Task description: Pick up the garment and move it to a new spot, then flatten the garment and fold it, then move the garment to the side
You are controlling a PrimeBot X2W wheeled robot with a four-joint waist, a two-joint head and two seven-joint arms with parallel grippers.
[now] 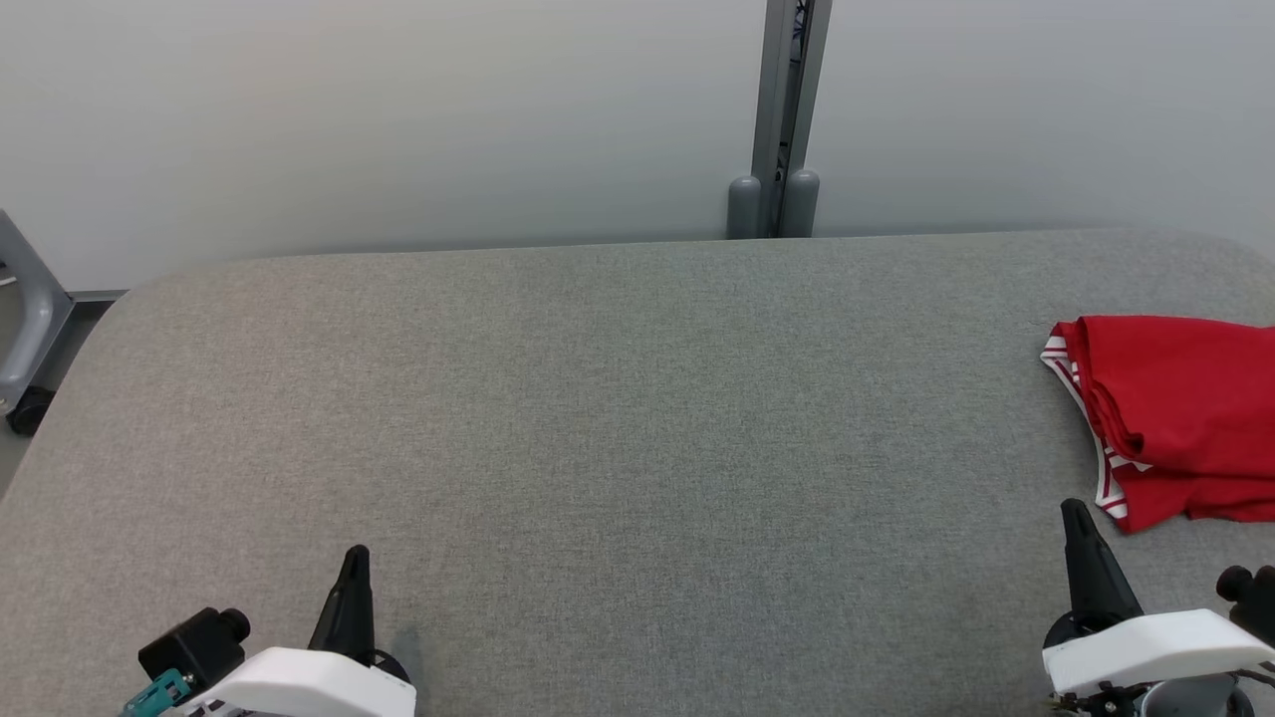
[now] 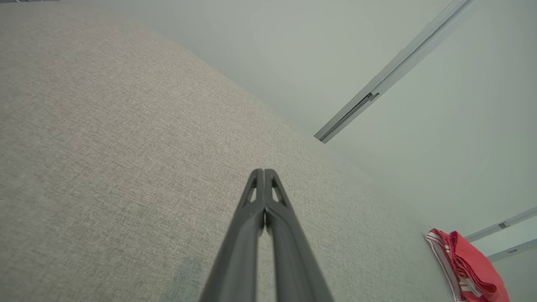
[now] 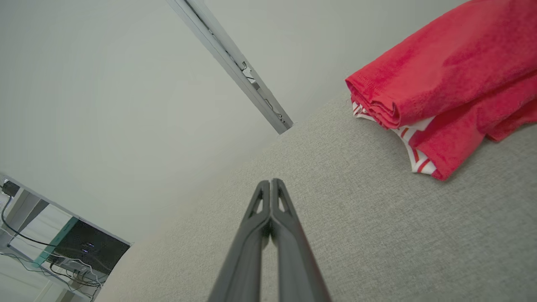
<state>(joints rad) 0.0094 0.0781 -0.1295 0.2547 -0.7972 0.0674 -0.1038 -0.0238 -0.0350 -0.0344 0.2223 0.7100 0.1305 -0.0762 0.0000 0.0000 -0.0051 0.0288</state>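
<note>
Head view puts the red garment [image 1: 1175, 418] at the right end of the grey cloth-covered table [image 1: 598, 398], folded into a thick bundle, its right part cut off by the picture's edge. A white-and-red striped trim peeks out along its left and near-left edges. It lies on the table top with nothing touching it. In the right wrist view the red layers sit stacked, the top fold rolled over the striped trim.

The right gripper [image 1: 1074, 513] is nearest, just beside the bundle's near-left corner but apart from the cloth. Its two dark fingers are pressed together, tips meeting, with nothing between them. The left gripper [image 1: 356, 558] is well apart from the garment, at the near left of the table, its fingers likewise pressed together and empty.

Beyond the table's far edge a grey post [image 1: 787, 119] rises against a pale wall [image 1: 398, 119]. A grey frame on a dark wheel [image 1: 25, 349] stands off the table's left end.
</note>
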